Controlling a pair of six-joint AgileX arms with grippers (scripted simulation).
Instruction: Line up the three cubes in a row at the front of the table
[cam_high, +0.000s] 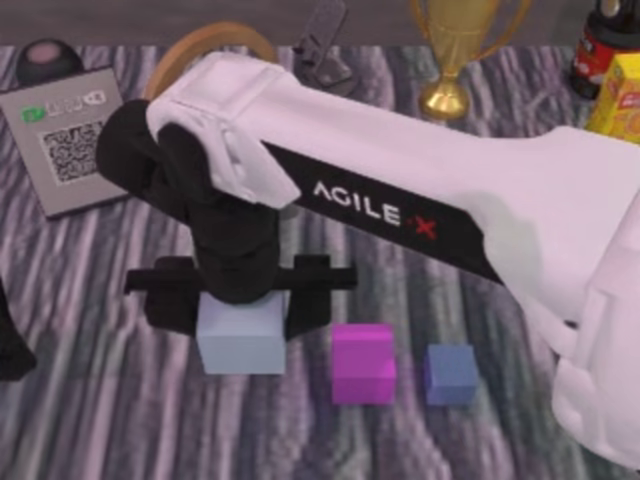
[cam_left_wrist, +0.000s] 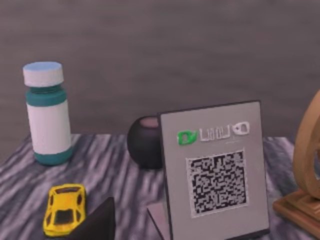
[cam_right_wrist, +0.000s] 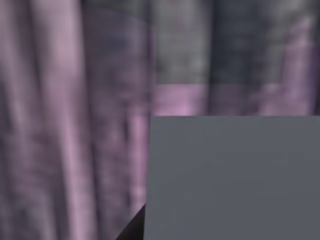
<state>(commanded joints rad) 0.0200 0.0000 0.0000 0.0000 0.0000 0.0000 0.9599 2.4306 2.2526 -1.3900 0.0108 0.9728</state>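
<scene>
Three cubes lie toward the front of the table (cam_high: 120, 420). The largest, pale blue-grey cube (cam_high: 241, 340) is on the left, the magenta cube (cam_high: 362, 363) in the middle, and the small periwinkle-blue cube (cam_high: 450, 374) on the right. My right gripper (cam_high: 241, 300) reaches across from the right and stands over the pale cube, one dark finger against each of its sides, shut on it. The right wrist view is filled at the lower right by that cube's grey face (cam_right_wrist: 232, 177), with a dark fingertip (cam_right_wrist: 136, 227) against its edge. My left gripper (cam_high: 10, 350) is parked at the left edge.
A QR-code sign (cam_high: 68, 140) stands at the back left, with a dark ball (cam_high: 48, 60) behind it. A wooden ring (cam_high: 205, 45), a gold trophy (cam_high: 455, 50) and a yellow carton (cam_high: 620, 100) line the back. The left wrist view shows a bottle (cam_left_wrist: 47, 112) and a yellow toy car (cam_left_wrist: 64, 207).
</scene>
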